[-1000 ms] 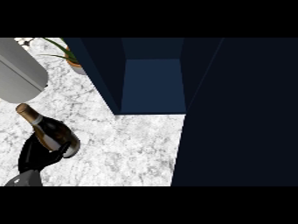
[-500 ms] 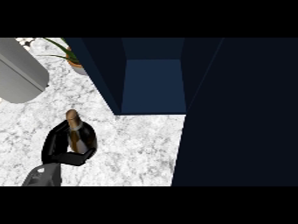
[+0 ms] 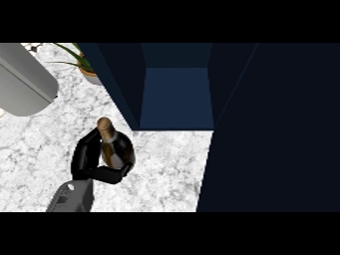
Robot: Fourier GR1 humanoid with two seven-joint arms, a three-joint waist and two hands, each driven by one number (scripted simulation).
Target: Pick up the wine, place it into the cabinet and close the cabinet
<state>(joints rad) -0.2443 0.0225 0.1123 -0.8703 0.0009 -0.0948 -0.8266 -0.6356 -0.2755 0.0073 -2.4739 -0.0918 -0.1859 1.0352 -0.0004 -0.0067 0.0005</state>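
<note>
One thick grey cylinder (image 3: pixel 14 77) at far left, rounded at its near end, slanting above the marble counter (image 3: pixel 25 164). Beyond it, green leaves of a potted plant (image 3: pixel 81 62) beside the cabinet's outer wall. Lower, left hand (image 3: pixel 102 173) on a grey forearm coming up from the bottom edge, fingers and thumb curled in a ring round the wine (image 3: pixel 110 137). Bottle over the counter, just left of the cabinet's front corner, long axis running almost straight up the view, brown top toward the far edge, base hidden inside the hand. Slanted up-left and farther left a second ago; now straighter and shifted right, nearer the opening. Then the open cabinet (image 3: pixel 176 94), blue inside. Farthest right, a wide dark panel (image 3: pixel 283 129).
</note>
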